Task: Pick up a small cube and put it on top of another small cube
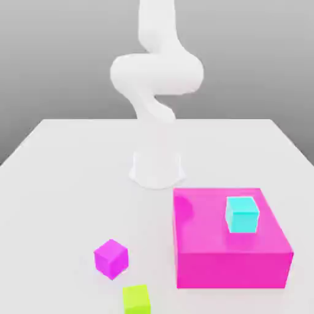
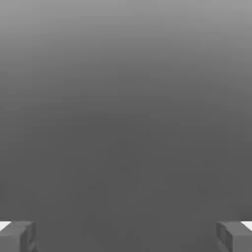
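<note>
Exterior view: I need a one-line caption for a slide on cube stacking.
White arm behind a cyan cube atop a large magenta block, with magenta cube and lime cube on the white table.

The white arm point(image 1: 156, 80) is seen in the upper centre of the exterior view, rising from a round base point(image 1: 157, 168) at mid-frame and folded into a bend before leaving the top edge. In the hand view, the gripper point(image 2: 126, 236) is held wide apart, its grey fingertips point(image 2: 17, 236) set at the lower corners.
</note>
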Controlling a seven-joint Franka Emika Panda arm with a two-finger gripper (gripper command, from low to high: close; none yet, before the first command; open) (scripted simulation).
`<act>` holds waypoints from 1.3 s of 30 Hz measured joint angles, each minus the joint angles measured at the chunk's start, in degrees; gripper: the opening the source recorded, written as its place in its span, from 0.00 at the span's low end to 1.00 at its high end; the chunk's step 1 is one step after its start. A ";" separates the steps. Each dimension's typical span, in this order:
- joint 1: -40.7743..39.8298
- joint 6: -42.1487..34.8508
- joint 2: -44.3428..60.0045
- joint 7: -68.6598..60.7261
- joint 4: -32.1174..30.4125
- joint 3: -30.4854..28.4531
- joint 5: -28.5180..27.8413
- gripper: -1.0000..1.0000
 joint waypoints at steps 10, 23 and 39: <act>-8.81 12.59 21.56 13.61 -10.97 1.93 -4.84 0.50; -13.67 29.75 48.02 20.79 -22.47 0.36 0.74 0.50; -13.74 32.13 50.92 20.98 -22.19 0.43 0.79 0.00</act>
